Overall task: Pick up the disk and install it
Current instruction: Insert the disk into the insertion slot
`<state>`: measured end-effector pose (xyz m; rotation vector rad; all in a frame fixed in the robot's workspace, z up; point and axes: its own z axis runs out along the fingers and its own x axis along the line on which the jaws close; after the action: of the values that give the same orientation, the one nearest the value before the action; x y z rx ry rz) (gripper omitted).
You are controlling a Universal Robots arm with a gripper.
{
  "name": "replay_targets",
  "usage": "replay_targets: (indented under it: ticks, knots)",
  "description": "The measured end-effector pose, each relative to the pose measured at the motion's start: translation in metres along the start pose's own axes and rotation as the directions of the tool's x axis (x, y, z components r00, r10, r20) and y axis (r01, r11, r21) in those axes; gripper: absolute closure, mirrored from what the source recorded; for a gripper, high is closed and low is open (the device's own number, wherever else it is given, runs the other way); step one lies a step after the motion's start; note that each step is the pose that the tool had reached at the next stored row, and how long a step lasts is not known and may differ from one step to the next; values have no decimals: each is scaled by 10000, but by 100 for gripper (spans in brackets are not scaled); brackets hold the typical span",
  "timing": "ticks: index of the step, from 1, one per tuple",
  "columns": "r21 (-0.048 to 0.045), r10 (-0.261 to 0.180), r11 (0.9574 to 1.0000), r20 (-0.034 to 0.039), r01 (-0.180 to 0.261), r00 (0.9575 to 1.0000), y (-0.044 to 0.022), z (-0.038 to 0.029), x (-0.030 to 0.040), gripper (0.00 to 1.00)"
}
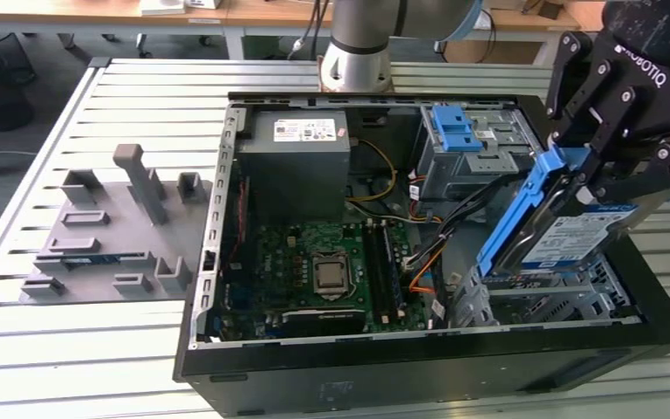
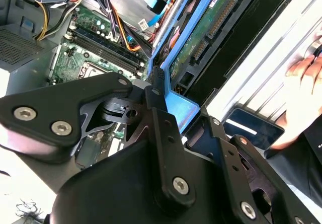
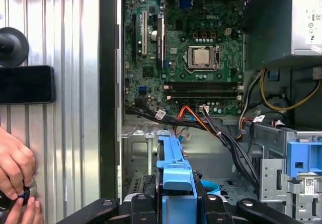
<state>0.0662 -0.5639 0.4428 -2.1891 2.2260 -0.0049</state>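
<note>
- Gripper (image 1: 614, 175): black two-finger tool on the arm, clenched on the disk's blue carrier; it hangs over the corner of the case at the exterior view's right
- Disk (image 1: 568, 240): flat silver hard drive with a white-and-blue label in a blue plastic frame, held between the fingers, standing on edge and tilted; its lower end reaches the metal bay directly beneath the gripper, and whether it touches cannot be told; its blue frame end shows between the fingers in the first wrist view (image 3: 173, 176)
- Black open computer case (image 1: 428, 375): lying on its side below the gripper
- Metal drive cage with blue latch (image 1: 463, 144): inside the case, just beside the gripper toward the exterior view's left
- Green motherboard (image 1: 311, 262): on the case floor, further from the gripper on that side
- Grey plastic fixture block (image 1: 114, 236): outside the case, well apart from the gripper
- Slatted metal table (image 1: 32, 349): bears the case and the block
- Person's hand (image 3: 12, 163): on the table outside the case wall, in the first wrist view
</note>
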Motion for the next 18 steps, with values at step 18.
replay_targets:
  ticks: [18]
  knots:
    - [-1,1,10000,-3,-1,10000,-20,42,42,64]
